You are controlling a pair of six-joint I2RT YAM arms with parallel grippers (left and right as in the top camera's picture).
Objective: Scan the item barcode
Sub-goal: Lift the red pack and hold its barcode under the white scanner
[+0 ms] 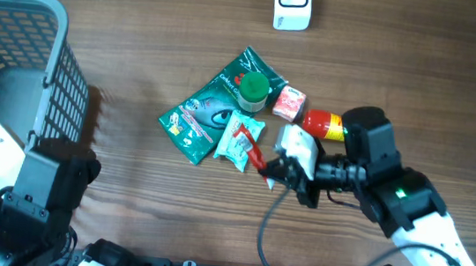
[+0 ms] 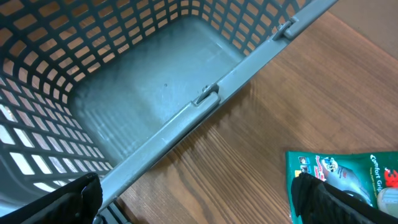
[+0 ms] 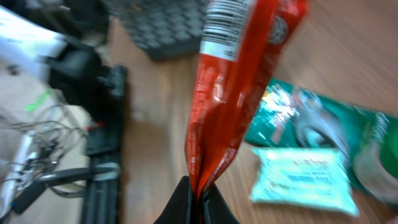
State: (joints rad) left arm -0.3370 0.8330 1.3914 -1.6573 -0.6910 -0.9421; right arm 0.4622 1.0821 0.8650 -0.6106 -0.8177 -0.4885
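In the right pincer (image 3: 198, 200), edge-clamped, the red packet (image 3: 227, 112)

"Comfort Gri…" (cut off at the edge) on the green packet (image 2: 336, 165); barcode (image 3: 225, 22) on the red packet (image 3: 230, 93)

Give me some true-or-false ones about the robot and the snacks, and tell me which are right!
The right end effector pinches a red packet. True.
The grey basket is full of snacks. False: nothing shows inside it.
The left end effector is squeezed shut. False: it is open and holds nothing.
The red packet shows a barcode. True.
A green bag lies on the table. True.
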